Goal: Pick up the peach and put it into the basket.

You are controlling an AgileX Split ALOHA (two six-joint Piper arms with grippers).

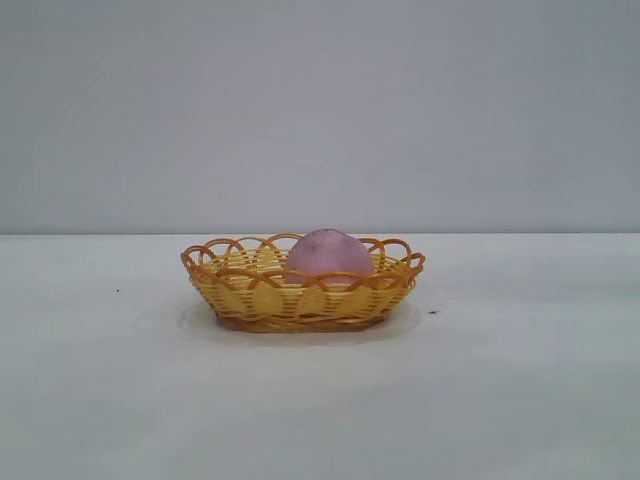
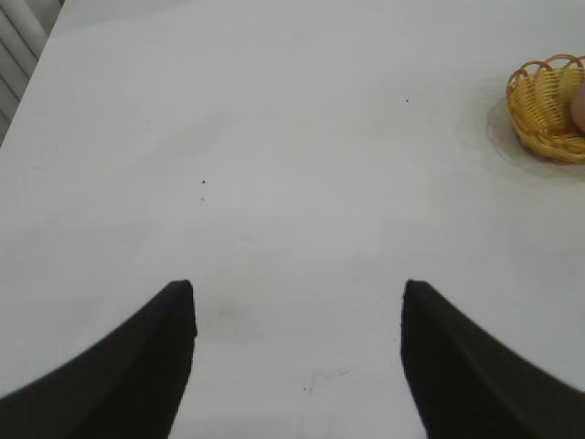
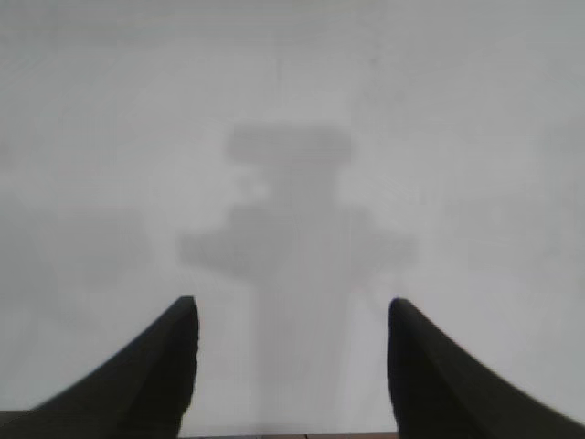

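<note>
The pinkish-purple peach [image 1: 329,252] lies inside the yellow woven basket [image 1: 250,295] with the orange-brown looped rim, at the middle of the white table. Neither arm shows in the exterior view. In the left wrist view the basket [image 2: 539,110] sits far off at the frame's edge, with a sliver of the peach [image 2: 579,110] in it. My left gripper [image 2: 298,294] hangs open over bare table, well away from the basket, with nothing between its dark fingers. My right gripper [image 3: 288,313] is also open and empty, over bare table with its own shadow below.
The white table [image 1: 520,380] spreads wide on both sides of the basket, under a plain grey wall. A few small dark specks [image 1: 433,311] mark the surface. The table's edge and a ribbed white object [image 2: 16,46] show in the left wrist view.
</note>
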